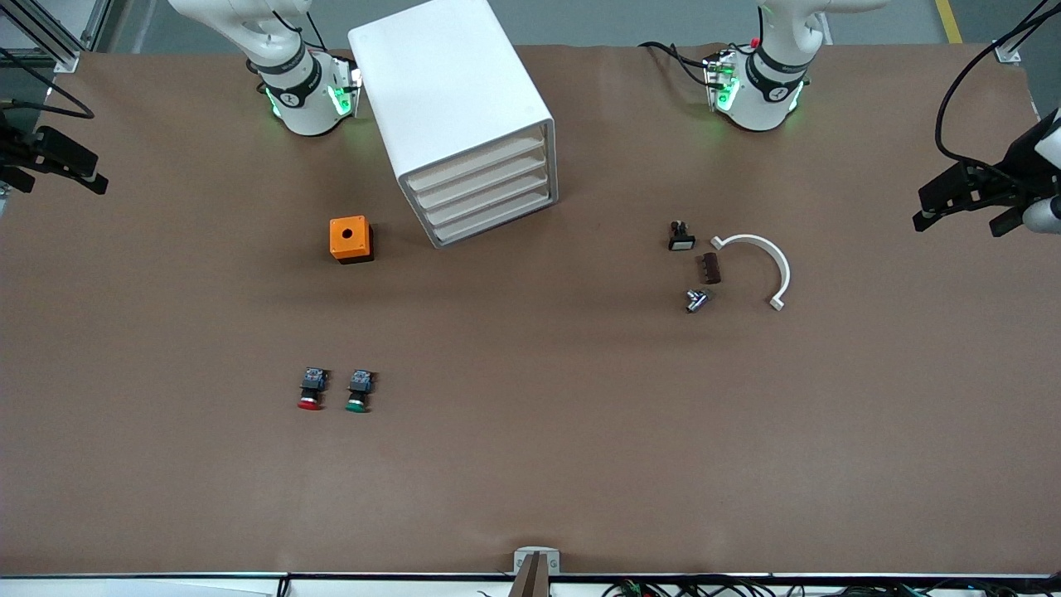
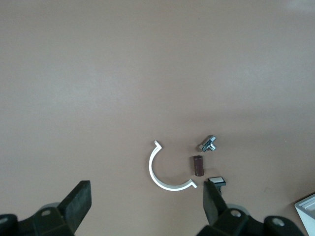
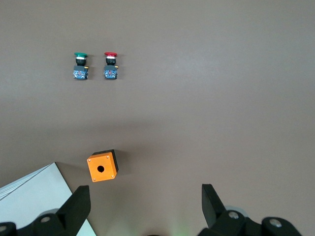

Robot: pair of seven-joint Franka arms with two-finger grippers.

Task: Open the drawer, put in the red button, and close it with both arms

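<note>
Front view of the table (image 1: 530, 481) at the outset: nothing of the task is done yet. The cabinet (image 1: 452, 108) stands between the two arm bases, its four drawers all shut; the drawer (image 1: 477, 166) to be opened is the uppermost. It shows no knob — only a thin front lip above a beige gap, so the likely hold is a fingertip hooked under that lip, pulled straight out; the front is smooth plastic and probably slippery.

The red button (image 1: 310, 390) lies on its side, nearer to the front camera than the orange box (image 1: 351, 239) and just beside the green button (image 1: 358, 391), the two not touching. It looks light, rigid and small; the squared black-and-blue body offers flatter faces than the round cap, and a grasp there must avoid nudging its neighbour.

The left gripper (image 2: 147, 201) waits over the clutter by the white half-ring (image 1: 758, 267), jaws wide and empty. The right gripper (image 3: 145, 204) hangs over the table near the orange box, jaws likewise spread, holding nothing.
</note>
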